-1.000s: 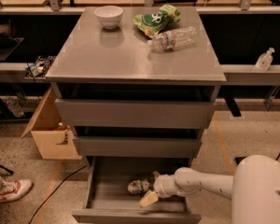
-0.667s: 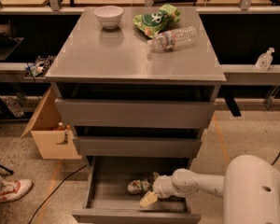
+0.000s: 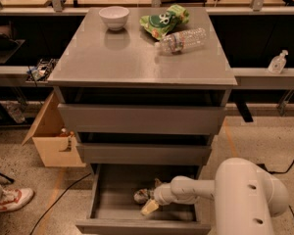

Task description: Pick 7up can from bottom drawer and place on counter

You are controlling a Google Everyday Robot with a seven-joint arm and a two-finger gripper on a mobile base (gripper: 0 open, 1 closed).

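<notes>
Bottom drawer [image 3: 112,202], 7up can [image 3: 141,196] between gripper [image 3: 152,197] fingers [image 3: 150,208]

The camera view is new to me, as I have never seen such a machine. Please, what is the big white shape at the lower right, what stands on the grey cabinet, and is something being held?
There is only one view. It looks down from above at the front of a grey cabinet. The white shape is a robot's arm, and the large rounded part in the lower right corner belongs to it. At the arm's end is the gripper, the part that grasps things. It is down inside the open bottom drawer, right beside a small 7up can on the drawer floor. It is open and does not yet hold the can. On the counter, which is the cabinet's flat top, are a white bowl, a green snack bag and a clear water bottle lying on its side.
</notes>
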